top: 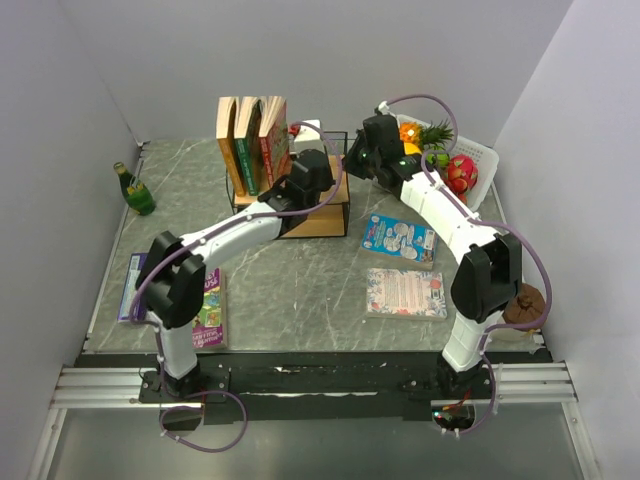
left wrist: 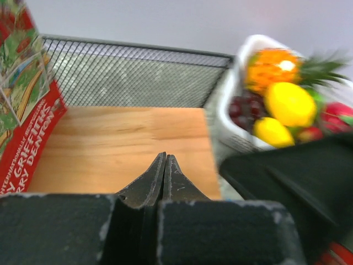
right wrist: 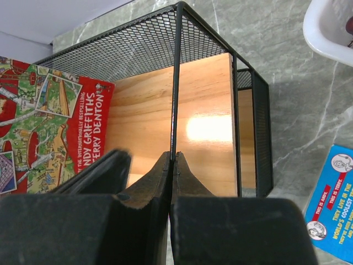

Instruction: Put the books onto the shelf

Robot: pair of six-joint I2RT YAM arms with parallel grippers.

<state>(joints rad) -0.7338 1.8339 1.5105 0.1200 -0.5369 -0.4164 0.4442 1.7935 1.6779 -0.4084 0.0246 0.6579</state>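
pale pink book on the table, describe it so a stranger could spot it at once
On the right half of the grey marble table, left of the right arm, two books lie flat and apart. The pale pink book is the one nearer the front edge; unlike the bright blue book behind it, its cover is pale and finely patterned.

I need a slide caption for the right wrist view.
Shut right gripper over the wooden shelf; a red book stands inside.

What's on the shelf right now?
Three books stand upright at the left end of the shelf; the board beside them is bare wood. From above, the left arm covers its front, and any lower tier is hidden.
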